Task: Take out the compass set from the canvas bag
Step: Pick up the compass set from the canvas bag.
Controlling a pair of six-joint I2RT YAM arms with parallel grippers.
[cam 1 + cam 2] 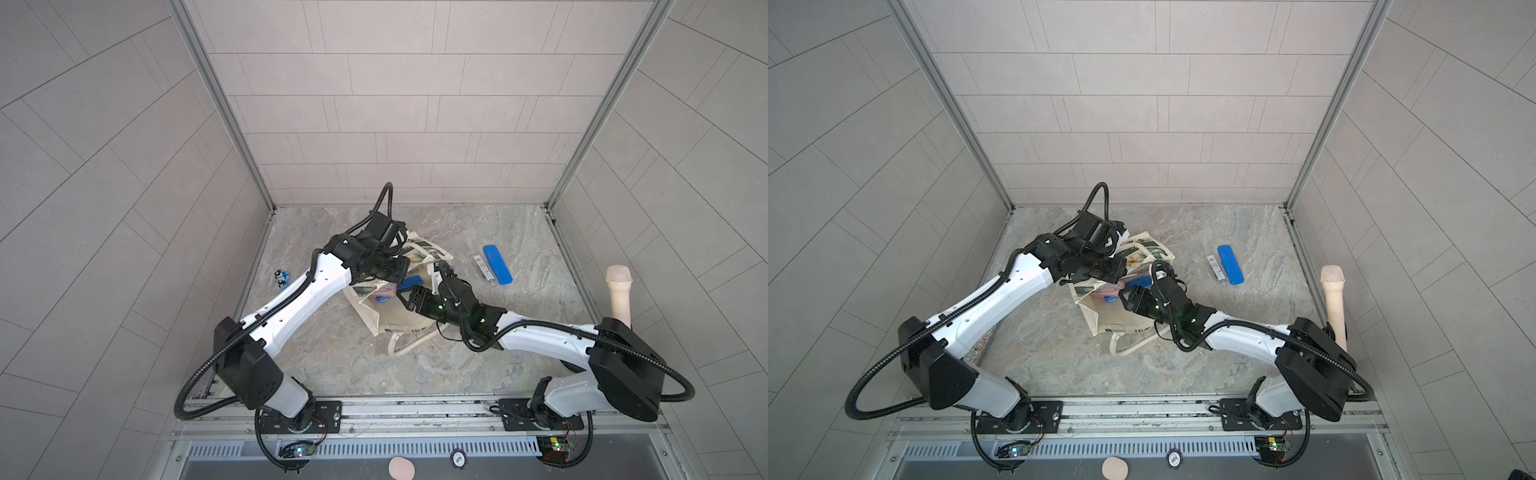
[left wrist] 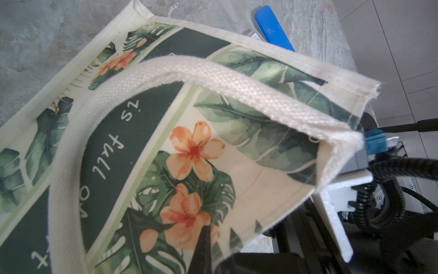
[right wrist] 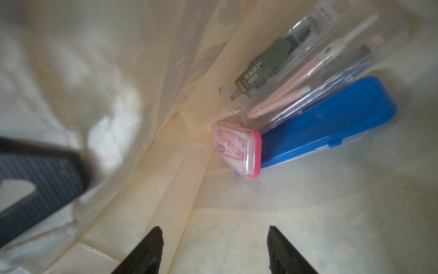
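The cream canvas bag (image 1: 390,320) (image 1: 1108,320) lies slumped at mid-table, its green leaf print (image 2: 189,151) turned toward the left wrist view. My left gripper (image 1: 405,266) (image 2: 208,233) is shut on the bag's upper cloth edge and holds the mouth up. My right gripper (image 1: 401,301) (image 3: 214,228) is open at the mouth, with nothing between its fingers. Inside, against the far fold, lie a pink-rimmed case (image 3: 237,151), a clear case with a pink compass (image 3: 308,83), a clear green-labelled case (image 3: 265,64) and a blue case (image 3: 331,123), all beyond my fingertips.
A blue case (image 1: 497,264) and a slim clear case (image 1: 484,269) lie on the marble table right of the bag. A small blue-black item (image 1: 282,279) sits near the left wall. A beige microphone-shaped object (image 1: 619,299) stands at the right edge. One of the bag's loop handles (image 1: 409,345) trails toward me.
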